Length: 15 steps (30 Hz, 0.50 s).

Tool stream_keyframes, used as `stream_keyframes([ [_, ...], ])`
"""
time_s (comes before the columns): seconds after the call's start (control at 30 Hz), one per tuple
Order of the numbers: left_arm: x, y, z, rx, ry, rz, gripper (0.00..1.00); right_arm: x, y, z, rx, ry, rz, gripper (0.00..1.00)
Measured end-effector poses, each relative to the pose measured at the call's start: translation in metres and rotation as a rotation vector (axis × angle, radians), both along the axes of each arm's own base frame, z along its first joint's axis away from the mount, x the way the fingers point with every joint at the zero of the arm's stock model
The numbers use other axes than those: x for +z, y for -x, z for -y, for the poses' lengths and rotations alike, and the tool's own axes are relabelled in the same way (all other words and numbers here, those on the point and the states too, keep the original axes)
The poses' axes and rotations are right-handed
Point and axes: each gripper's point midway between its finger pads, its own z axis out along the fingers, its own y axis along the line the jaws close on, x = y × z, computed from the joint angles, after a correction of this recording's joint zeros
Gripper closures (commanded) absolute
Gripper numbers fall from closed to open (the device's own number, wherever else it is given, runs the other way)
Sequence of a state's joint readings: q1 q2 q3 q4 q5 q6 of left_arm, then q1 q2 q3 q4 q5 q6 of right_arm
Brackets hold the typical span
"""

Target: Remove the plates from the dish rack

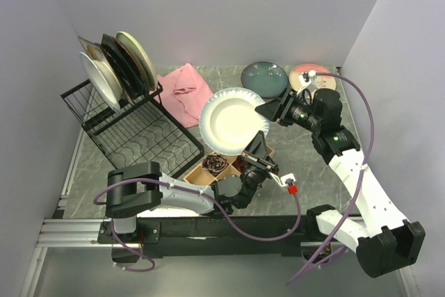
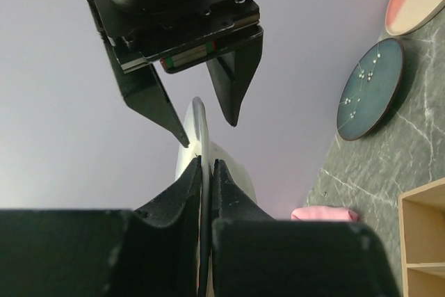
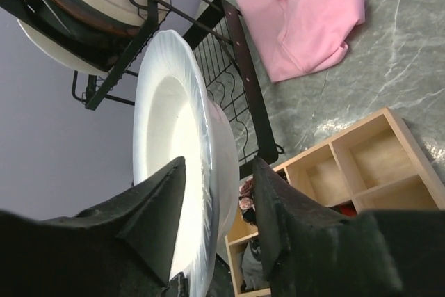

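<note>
My left gripper [image 1: 254, 145] is shut on the rim of a white plate [image 1: 233, 120] and holds it in the air over the table's middle; its jaws pinch the plate's edge [image 2: 199, 130] in the left wrist view. My right gripper [image 1: 272, 110] is open, its jaws straddling the same side of the plate's rim without closing. The black wire dish rack [image 1: 139, 133] stands at the left with several plates [image 1: 115, 67] upright at its back. A teal plate [image 1: 263, 78] and a pink-cream plate [image 1: 312, 76] lie flat on the table at the back right.
A pink cloth [image 1: 188, 90] lies behind the rack's right corner. A wooden compartment tray [image 1: 219, 166] with small items sits under the held plate, beside the rack's front corner. Walls close in on three sides.
</note>
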State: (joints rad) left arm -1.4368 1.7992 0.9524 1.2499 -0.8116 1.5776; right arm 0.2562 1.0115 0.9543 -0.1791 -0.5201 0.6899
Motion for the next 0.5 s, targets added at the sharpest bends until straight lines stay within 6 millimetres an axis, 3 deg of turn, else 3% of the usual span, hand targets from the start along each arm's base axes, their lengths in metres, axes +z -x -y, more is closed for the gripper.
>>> stream_keyframes([
  [0.07, 0.000, 0.000, 0.000, 0.000, -0.001, 0.002, 0.99, -0.001, 0.000, -0.001, 0.006, 0.000, 0.000, 0.62],
  [0.17, 0.000, 0.001, 0.000, -0.001, -0.001, 0.002, 0.99, -0.006, 0.002, -0.003, 0.020, -0.004, -0.009, 0.72],
  [0.2, 0.000, 0.001, 0.000, -0.001, -0.001, 0.002, 0.99, -0.007, 0.003, -0.003, 0.026, -0.006, -0.009, 0.95],
  [0.23, 0.000, 0.001, 0.001, -0.001, -0.002, 0.001, 0.99, -0.006, 0.003, -0.004, 0.033, -0.010, -0.006, 1.00],
  [0.33, -0.003, 0.002, 0.002, -0.002, 0.007, -0.004, 0.99, -0.004, 0.004, -0.007, 0.042, -0.037, -0.010, 1.00],
  [0.37, -0.003, 0.002, 0.001, 0.000, 0.011, -0.006, 0.96, -0.004, 0.005, -0.007, 0.043, -0.044, -0.013, 1.00],
  [0.47, -0.007, 0.001, 0.001, 0.014, 0.011, -0.016, 0.67, -0.007, 0.006, -0.010, 0.055, -0.069, -0.020, 1.00],
  [0.5, -0.008, 0.001, 0.001, 0.022, 0.007, -0.016, 0.63, -0.009, 0.006, -0.010, 0.059, -0.076, -0.019, 1.00],
])
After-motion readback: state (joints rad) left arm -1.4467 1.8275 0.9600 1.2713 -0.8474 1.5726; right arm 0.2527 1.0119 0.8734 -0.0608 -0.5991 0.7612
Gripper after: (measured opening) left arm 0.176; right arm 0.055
